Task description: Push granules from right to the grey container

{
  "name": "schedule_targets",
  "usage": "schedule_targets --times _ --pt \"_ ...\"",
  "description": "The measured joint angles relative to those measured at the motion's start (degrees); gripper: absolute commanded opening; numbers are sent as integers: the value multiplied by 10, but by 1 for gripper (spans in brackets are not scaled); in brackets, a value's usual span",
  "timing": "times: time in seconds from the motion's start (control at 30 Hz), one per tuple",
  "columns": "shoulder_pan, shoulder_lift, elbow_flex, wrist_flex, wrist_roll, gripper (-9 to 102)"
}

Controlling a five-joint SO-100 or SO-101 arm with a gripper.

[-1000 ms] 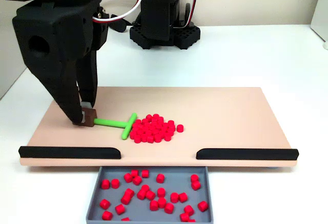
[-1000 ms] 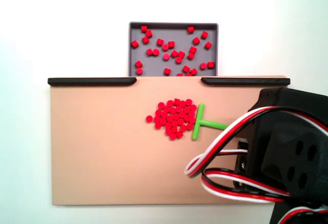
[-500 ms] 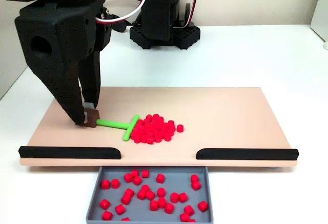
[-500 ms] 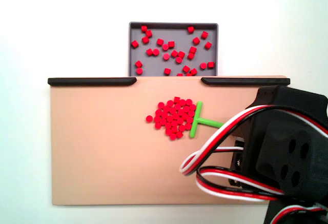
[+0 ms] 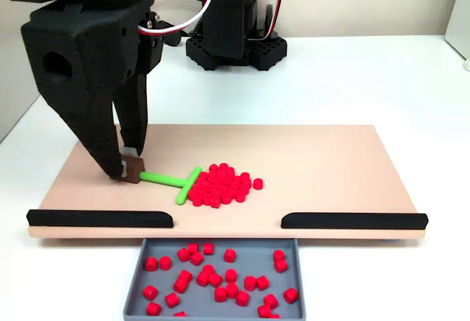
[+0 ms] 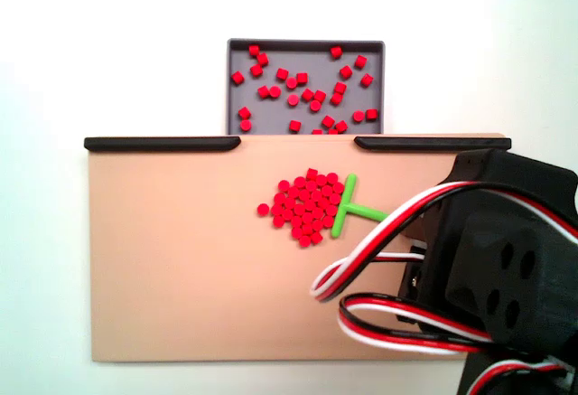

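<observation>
A heap of red granules (image 5: 221,185) (image 6: 305,207) lies near the middle of the tan board (image 5: 330,163) (image 6: 172,259). A green T-shaped tool (image 5: 175,181) (image 6: 348,207) rests with its crossbar against the heap's side. My black gripper (image 5: 128,168) is shut on the brown block at the stem's end, left of the heap in a fixed view. In another fixed view the arm and its cables cover that end. The grey container (image 5: 139,273) (image 6: 375,79) sits past the gap between two black edge strips and holds several loose granules.
Two black strips (image 5: 100,218) (image 5: 354,220) line the board's edge, leaving a gap at the container. The arm's base (image 5: 233,42) stands behind the board. Red, white and black cables (image 6: 379,277) hang over the board's lower right in a fixed view.
The gripper and green tool have shifted slightly toward the heap, and the crossbar has tilted. The heap is packed a little tighter.
</observation>
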Motion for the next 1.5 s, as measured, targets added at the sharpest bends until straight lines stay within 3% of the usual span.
schedule_targets --times 1.5 --pt "-20 0 0 0 93 0"
